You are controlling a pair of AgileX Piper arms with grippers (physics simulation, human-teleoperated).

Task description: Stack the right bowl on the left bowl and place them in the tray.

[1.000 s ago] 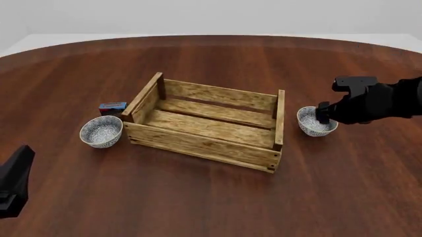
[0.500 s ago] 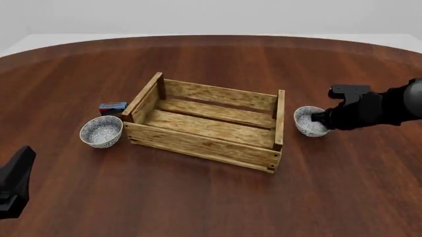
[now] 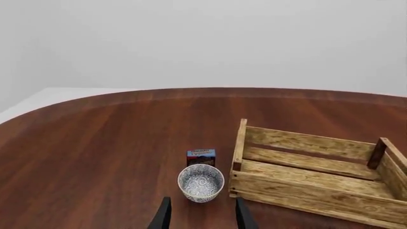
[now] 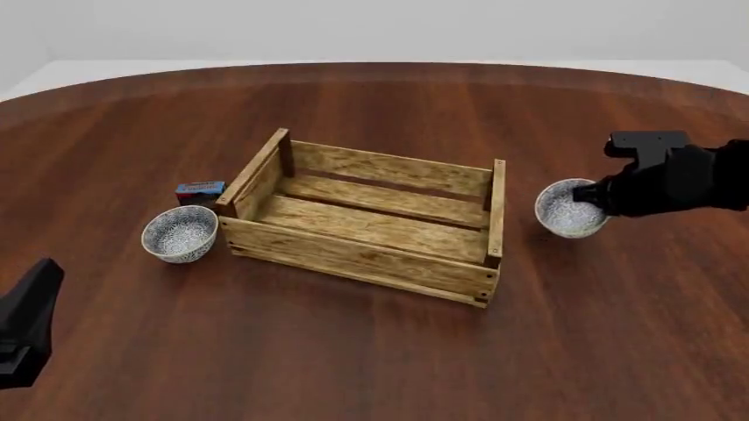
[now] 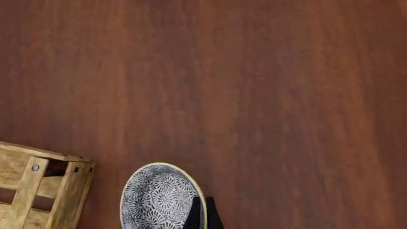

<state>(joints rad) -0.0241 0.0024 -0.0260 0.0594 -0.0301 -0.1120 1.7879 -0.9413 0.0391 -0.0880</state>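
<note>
The right bowl [image 4: 569, 209], white with a fine blue pattern, is just right of the tray [image 4: 351, 254], a large crate of light wooden slats. My right gripper [image 4: 595, 200] is shut on the bowl's rim and holds it tilted, slightly off the table. The right wrist view shows the bowl [image 5: 159, 198] with both fingers [image 5: 194, 214] pinching its rim. The left bowl [image 4: 181, 233] sits left of the tray. My left gripper [image 3: 202, 218] is open and empty, a little short of the left bowl [image 3: 201, 182].
A small blue-and-brown box [image 4: 200, 189] stands just behind the left bowl, against the tray's left end; it also shows in the left wrist view [image 3: 201, 156]. My left arm [image 4: 26, 324] is low at the table's near left edge. The tray [image 3: 305, 191] holds nothing.
My right gripper first pushed the right bowl toward the tray, then closed on its rim. It has now raised and tilted the bowl and moved it slightly right. The left arm has not moved.
</note>
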